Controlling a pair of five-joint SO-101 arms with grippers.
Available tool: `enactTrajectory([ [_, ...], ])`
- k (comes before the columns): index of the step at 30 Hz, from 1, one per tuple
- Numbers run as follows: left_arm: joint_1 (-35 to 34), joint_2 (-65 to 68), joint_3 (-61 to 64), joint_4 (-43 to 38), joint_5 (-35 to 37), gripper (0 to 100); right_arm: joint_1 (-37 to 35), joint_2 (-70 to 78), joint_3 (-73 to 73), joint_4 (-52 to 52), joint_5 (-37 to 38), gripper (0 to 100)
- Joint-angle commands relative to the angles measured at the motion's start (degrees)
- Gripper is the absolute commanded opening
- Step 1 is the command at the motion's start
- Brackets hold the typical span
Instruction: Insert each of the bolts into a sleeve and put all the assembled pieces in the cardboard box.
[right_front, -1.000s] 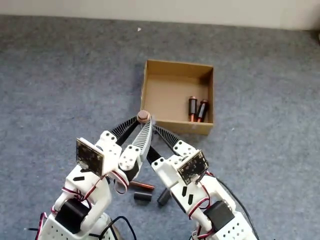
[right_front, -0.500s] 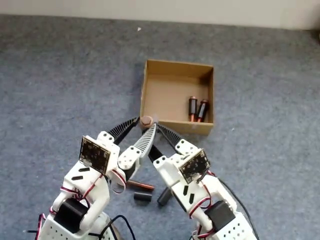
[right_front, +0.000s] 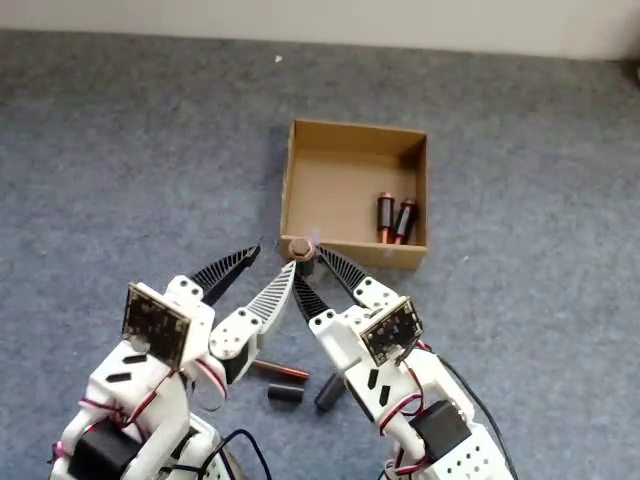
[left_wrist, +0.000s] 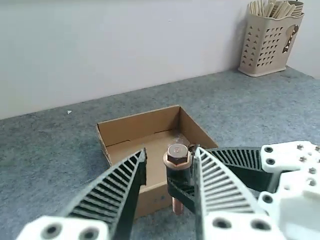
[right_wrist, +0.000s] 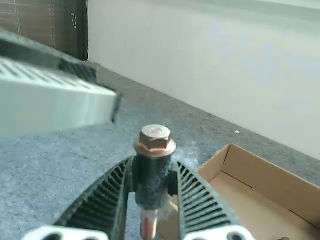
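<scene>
We've got the cardboard box (right_front: 288, 180) behind the arms, two assembled pieces (right_front: 394, 218) in its near-right corner; the right end effector (right_front: 308, 256) holds a sleeved bolt (right_front: 299, 247) just before its near-left corner, left end effector (right_front: 274, 258) alongside

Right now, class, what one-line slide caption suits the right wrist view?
Right gripper clamps a black sleeve with a copper bolt through it, cardboard box beyond.

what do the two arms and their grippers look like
The left arm and right arm are white shells with black servo motors, each carrying a square circuit board at the wrist. Red, white and black wires loop around the joints. The left gripper has one black and one pale ribbed, tapered finger; the right gripper has two black ones.
</scene>
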Motion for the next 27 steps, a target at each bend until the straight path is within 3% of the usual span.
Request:
enactTrajectory([
  [1, -0.6, -0.6, -7.4, 5.5, -0.6, 17, 0.8, -1.6, 8.4, -0.1, 0.1, 0.5],
  [9, -1.9, -0.7, -11.0, 16.5, -0.7, 17, 0.9, -1.6, 8.4, 2.5, 0.1, 0.5],
  [18, -22.4, -0.7, -8.9, 17.8, -0.6, 17, 5.3, -1.6, 8.4, 2.7, 0.1, 0.5],
  [27, -29.4, -0.7, 4.8, 17.7, -0.6, 17, 6.0, -1.6, 8.4, 2.8, 0.0, 0.5],
])
